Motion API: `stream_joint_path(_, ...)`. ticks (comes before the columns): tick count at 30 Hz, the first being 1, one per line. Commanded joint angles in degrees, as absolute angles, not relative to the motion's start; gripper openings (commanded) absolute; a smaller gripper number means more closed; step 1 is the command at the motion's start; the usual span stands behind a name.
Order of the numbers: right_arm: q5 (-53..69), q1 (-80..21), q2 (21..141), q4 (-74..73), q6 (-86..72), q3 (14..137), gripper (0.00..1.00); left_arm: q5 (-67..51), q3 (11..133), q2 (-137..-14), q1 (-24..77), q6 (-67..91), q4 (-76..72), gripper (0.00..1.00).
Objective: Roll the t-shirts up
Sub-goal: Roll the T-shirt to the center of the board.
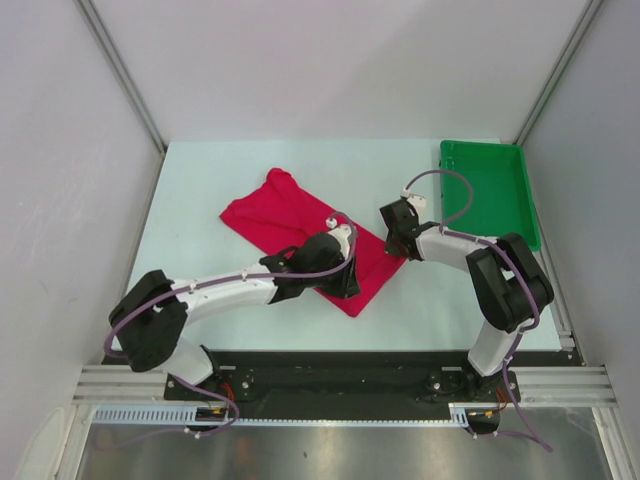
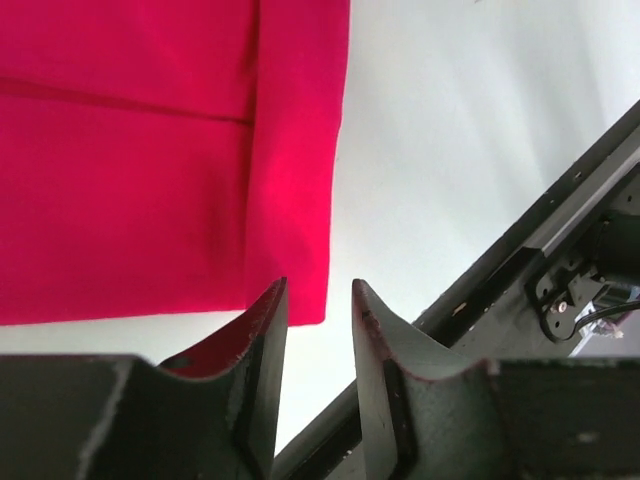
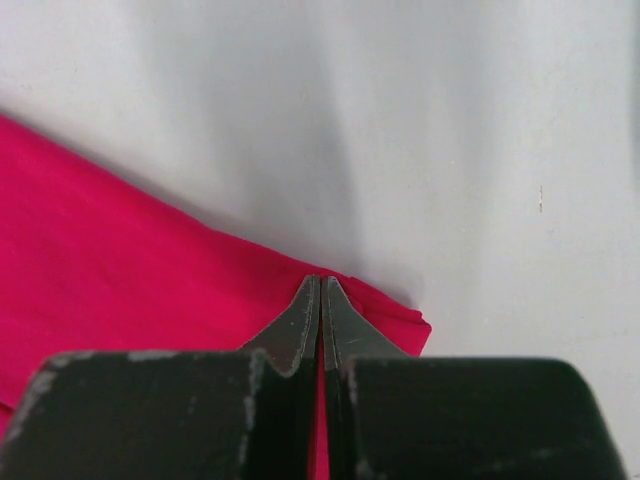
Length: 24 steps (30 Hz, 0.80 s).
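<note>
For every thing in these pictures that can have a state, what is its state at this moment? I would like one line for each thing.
red t-shirt, folded into a strip, lying flat, not yet rolled.
green tray, empty.
left gripper, jaws open with nothing between them, at a corner of the shirt.
right gripper, jaws shut on the shirt's edge near a corner.
</note>
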<state>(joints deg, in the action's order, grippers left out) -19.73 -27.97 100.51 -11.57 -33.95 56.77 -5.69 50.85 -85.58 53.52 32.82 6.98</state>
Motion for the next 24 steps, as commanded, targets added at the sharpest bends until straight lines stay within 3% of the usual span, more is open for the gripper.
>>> stream_joint_path(1,-20.92,-28.04,102.74,-12.13,-33.4,56.51,0.0,-5.45,56.33,-87.09,53.79,31.64,6.95,0.37)
stream_joint_path(8,-20.39,-28.04,102.31,-11.95,-33.14,56.51,0.0,-1.85,60.99,-96.84,53.79,33.13,2.91,0.36)
stream_joint_path(19,-19.87,-27.95,99.32,-12.83,-32.52,56.6,0.0,-0.26,62.58,-104.59,54.31,35.51,0.18,0.18)
stream_joint_path(22,-19.78,-27.95,97.39,-13.27,-32.34,56.51,0.07,-0.35,62.23,-105.55,54.58,36.12,-1.49,0.14)
stream_joint_path(24,-19.6,-27.77,96.16,-13.62,-32.26,56.51,0.18,-0.35,61.7,-106.17,54.84,36.38,-1.93,0.11)
